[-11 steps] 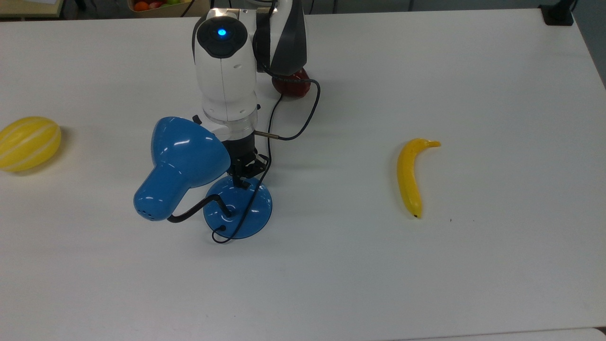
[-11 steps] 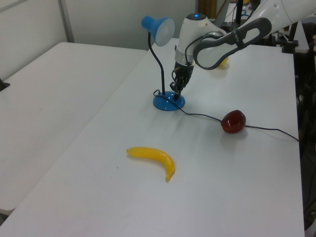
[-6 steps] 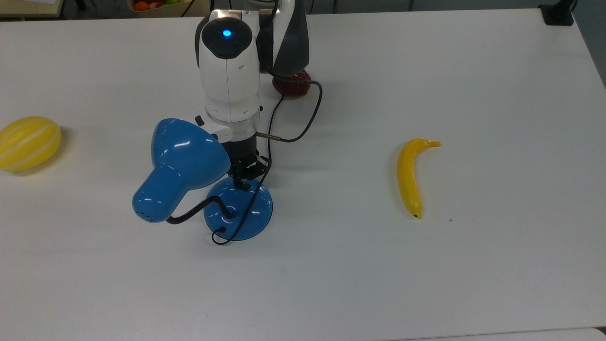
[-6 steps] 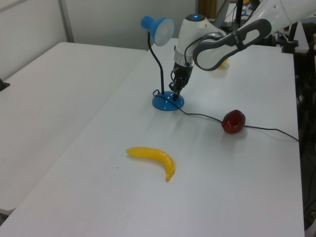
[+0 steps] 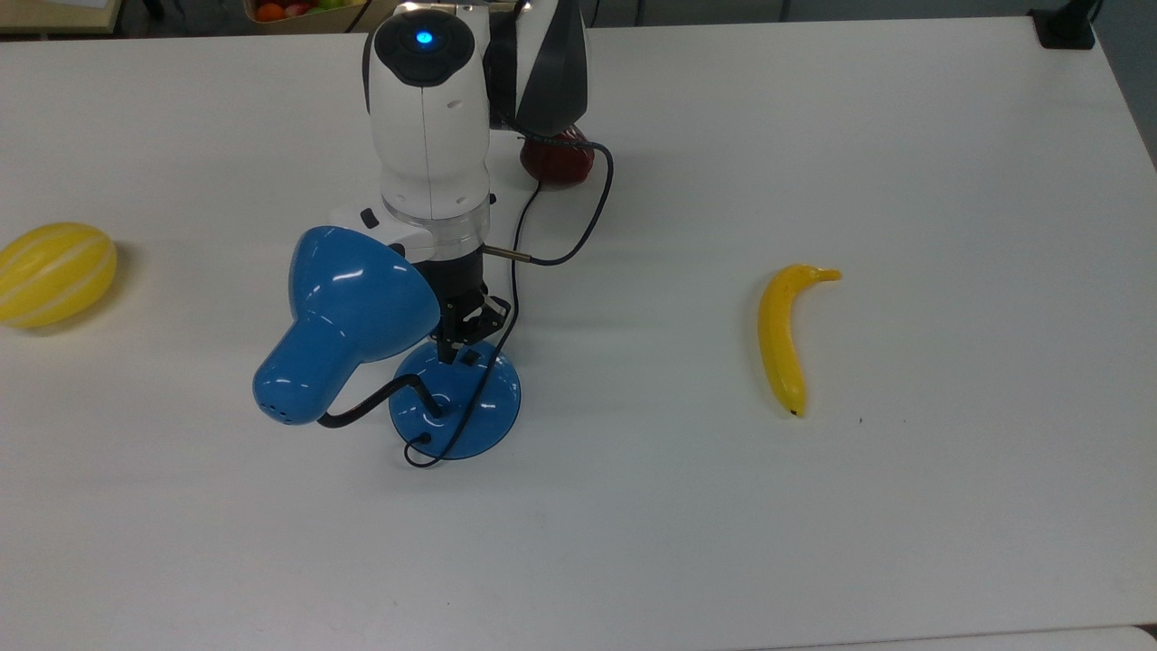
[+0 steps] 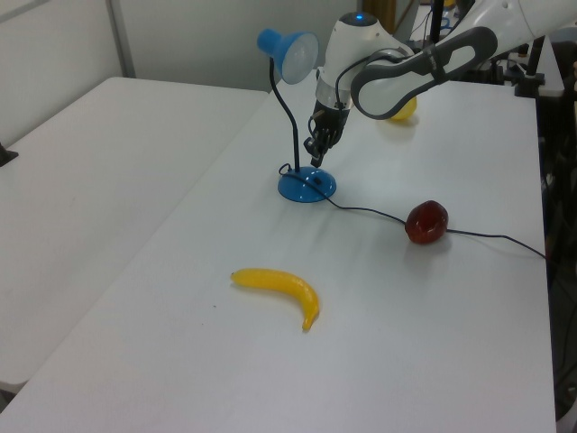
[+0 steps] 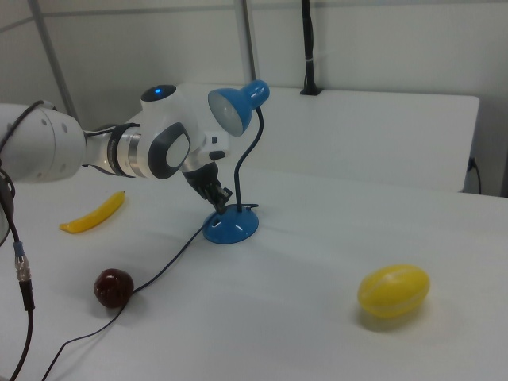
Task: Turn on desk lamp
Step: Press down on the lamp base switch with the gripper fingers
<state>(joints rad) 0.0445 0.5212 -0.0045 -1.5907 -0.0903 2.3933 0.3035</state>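
The desk lamp [image 5: 348, 312] stands on the white table, its glossy blue shade tilted toward the top view's left on a bent black gooseneck. Its round blue base [image 5: 484, 407] carries a small black switch [image 5: 470, 358] near the rim. My gripper [image 5: 449, 346] points down, fingers shut with nothing held. It hovers a little above the base's far edge, beside the switch. In the left view, the gripper [image 6: 315, 157] hangs clear above the base [image 6: 306, 188]. The lamp's thin black cord [image 6: 370, 211] trails across the table. The shade [image 7: 234, 107] shows no glow.
A yellow banana [image 5: 783, 334] lies to the top view's right. A yellow melon [image 5: 54, 271] sits at the top view's left edge. A red apple [image 6: 426, 222] rests by the cord, half under my arm in the top view.
My gripper has lifted off the lamp's base, where its tips rested at the switch one second ago. The lamp has stayed in place.
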